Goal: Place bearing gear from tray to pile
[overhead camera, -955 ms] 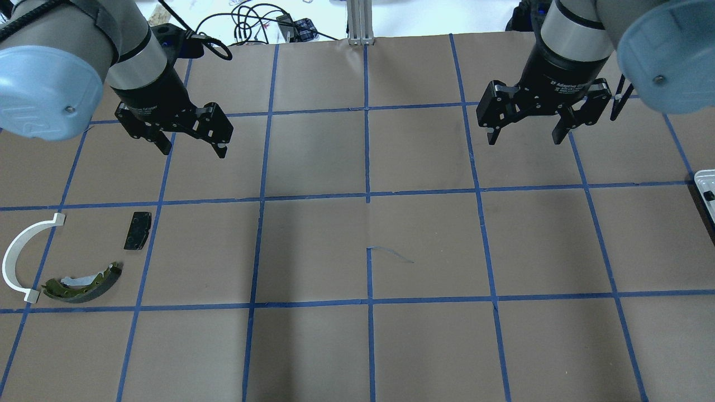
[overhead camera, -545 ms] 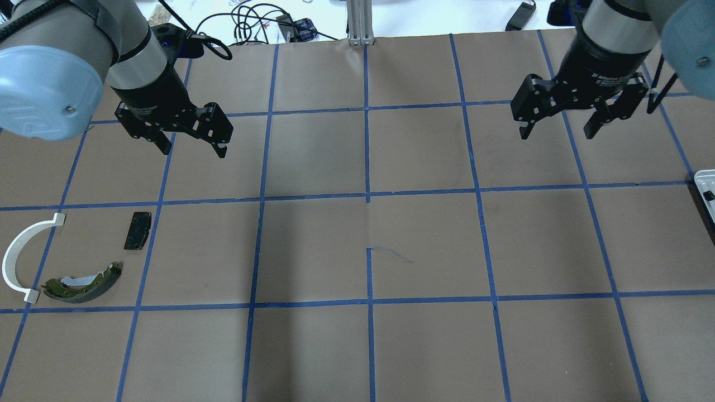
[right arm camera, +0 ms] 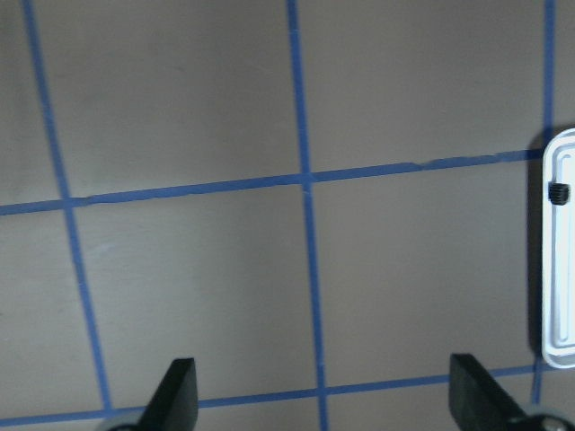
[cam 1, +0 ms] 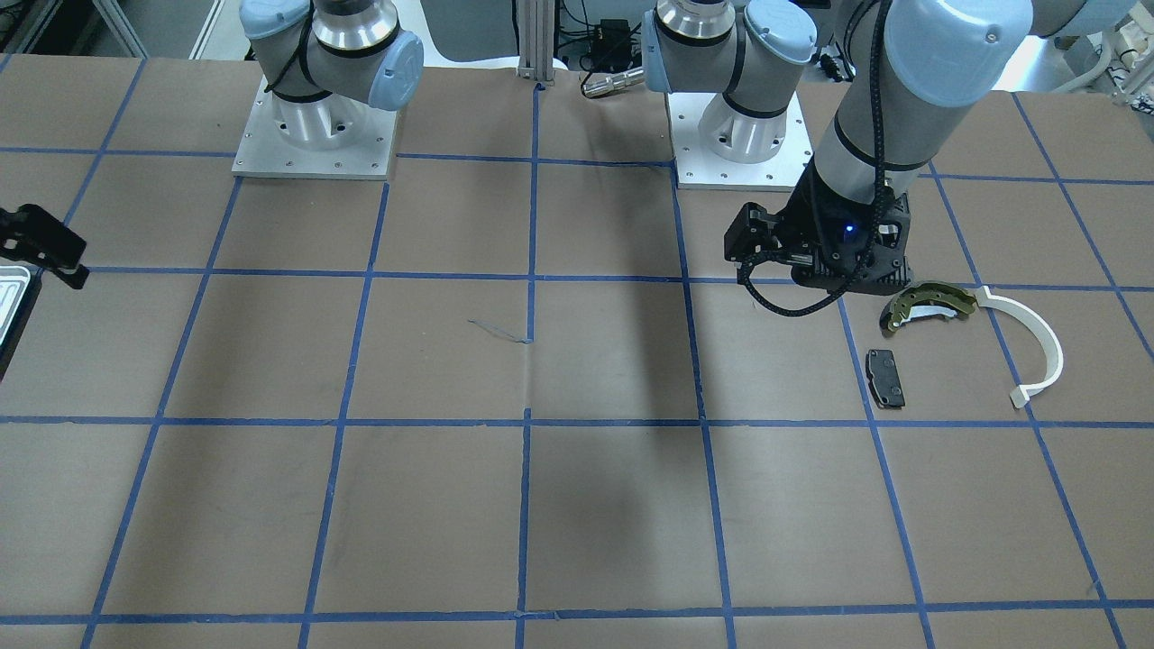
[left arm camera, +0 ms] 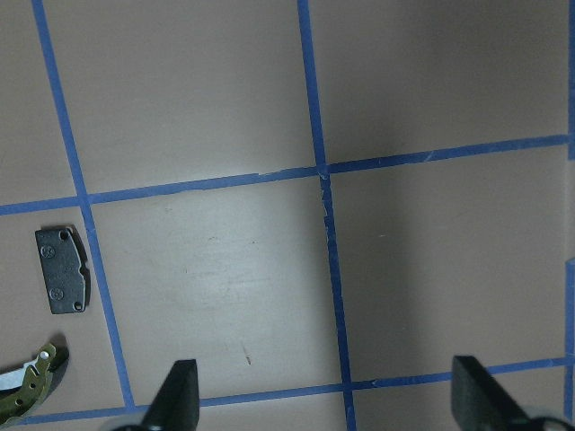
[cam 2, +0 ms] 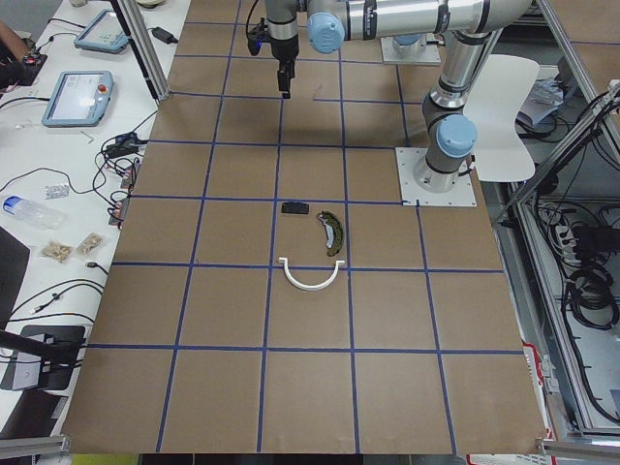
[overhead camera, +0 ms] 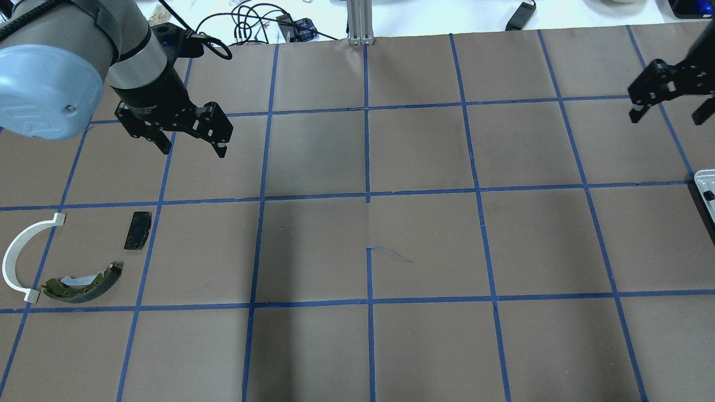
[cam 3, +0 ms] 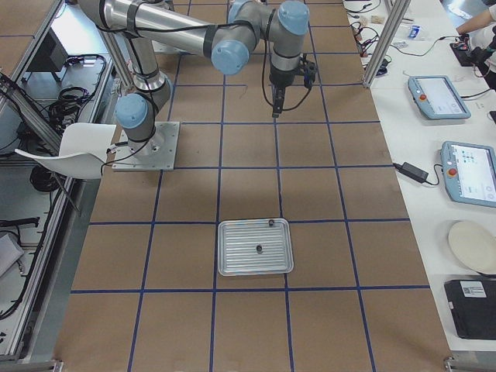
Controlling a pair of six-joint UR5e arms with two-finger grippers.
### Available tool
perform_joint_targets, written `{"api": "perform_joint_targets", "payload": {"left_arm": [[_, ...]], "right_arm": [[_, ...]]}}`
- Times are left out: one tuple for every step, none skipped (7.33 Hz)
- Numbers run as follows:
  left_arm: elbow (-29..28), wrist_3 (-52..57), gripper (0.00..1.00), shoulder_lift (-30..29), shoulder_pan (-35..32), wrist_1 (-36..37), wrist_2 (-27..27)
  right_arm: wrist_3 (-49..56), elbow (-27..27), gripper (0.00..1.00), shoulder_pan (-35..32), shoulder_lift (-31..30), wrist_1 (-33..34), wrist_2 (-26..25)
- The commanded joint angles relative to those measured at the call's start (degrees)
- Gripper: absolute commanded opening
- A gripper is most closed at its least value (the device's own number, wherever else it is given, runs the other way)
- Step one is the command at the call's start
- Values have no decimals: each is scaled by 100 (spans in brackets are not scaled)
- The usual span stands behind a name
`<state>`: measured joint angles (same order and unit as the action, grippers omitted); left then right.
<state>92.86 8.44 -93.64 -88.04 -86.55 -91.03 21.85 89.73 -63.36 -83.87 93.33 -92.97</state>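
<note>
1. The left end effector [overhead camera: 194, 149] hovers above the far left area of the tabletop [overhead camera: 424, 240]. Its fingers are spread apart and hold nothing.
2. The right end effector [overhead camera: 666, 117] hovers at the far right of the tabletop. Its fingers are likewise apart and empty.
3. The tray [cam 3: 232, 260] lies flat at the right end of the tabletop, nearer than the right end effector and well apart from it.
4. Two small dark parts rest on the tray: one [cam 3: 258, 249] near its middle, one [cam 3: 270, 222] beside its rim. At this size it cannot be told which is the bearing gear.
5. The pile [cam 1: 929, 302] lies at the near left. It comprises an olive-gold brake shoe [overhead camera: 84, 294], a white arc strip [overhead camera: 12, 245] just beside it, and a black pad [overhead camera: 137, 230] slightly farther in.
</note>
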Motion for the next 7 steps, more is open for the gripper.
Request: {"api": "perform_joint_targets", "payload": {"left_arm": [[4, 0, 100, -5, 7, -3, -11], [12, 0, 100, -6, 7, -3, -20], [12, 0, 100, -6, -2, -3, -20], [4, 0, 100, 3, -2, -3, -20], [4, 9, 100, 3, 7, -3, -20], [4, 9, 100, 3, 7, -3, -20], [4, 0, 100, 3, 7, -3, -12]], "right_arm": [[1307, 18, 100, 752, 466, 779, -432], [1835, 35, 100, 1233, 608, 844, -406], [2519, 53, 100, 1682, 800, 1036, -345], [3204, 53, 100, 2060, 1159, 1586, -345], [3620, 62, 99, 2464, 1580, 1896, -284], [4233, 62, 88, 2599, 1959, 2586, -161], [4379, 62, 88, 2626, 2285, 2820, -177]]}}
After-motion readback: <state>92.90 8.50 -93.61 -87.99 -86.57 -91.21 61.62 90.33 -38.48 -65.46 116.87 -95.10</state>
